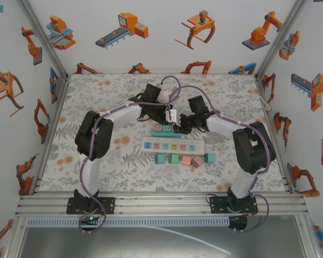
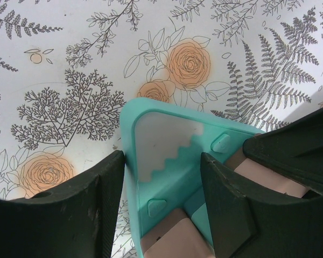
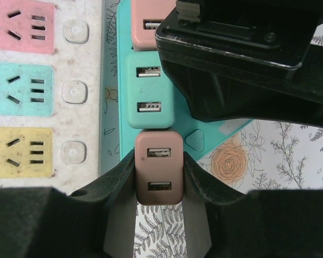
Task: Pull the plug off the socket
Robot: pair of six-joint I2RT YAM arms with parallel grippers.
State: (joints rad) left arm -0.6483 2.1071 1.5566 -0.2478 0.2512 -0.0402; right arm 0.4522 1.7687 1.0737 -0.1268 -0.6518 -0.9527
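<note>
A teal socket strip (image 3: 196,141) lies beside a white one. Over its end stands a brown-pink plug (image 3: 159,169) with two USB ports. My right gripper (image 3: 159,161) is shut on this plug, one finger on each side. Whether its prongs sit in the socket is hidden. My left gripper (image 2: 161,158) is part open over the end of the teal socket strip (image 2: 167,161). In the top view, the left gripper (image 1: 168,117) and the right gripper (image 1: 178,127) meet over the teal strip (image 1: 167,133).
A teal plug (image 3: 149,88) and a pink plug (image 3: 151,21) sit further along the teal strip. The white power strip (image 1: 172,145) lies just in front. Several loose coloured plugs (image 1: 183,159) stand in a row nearer the arms.
</note>
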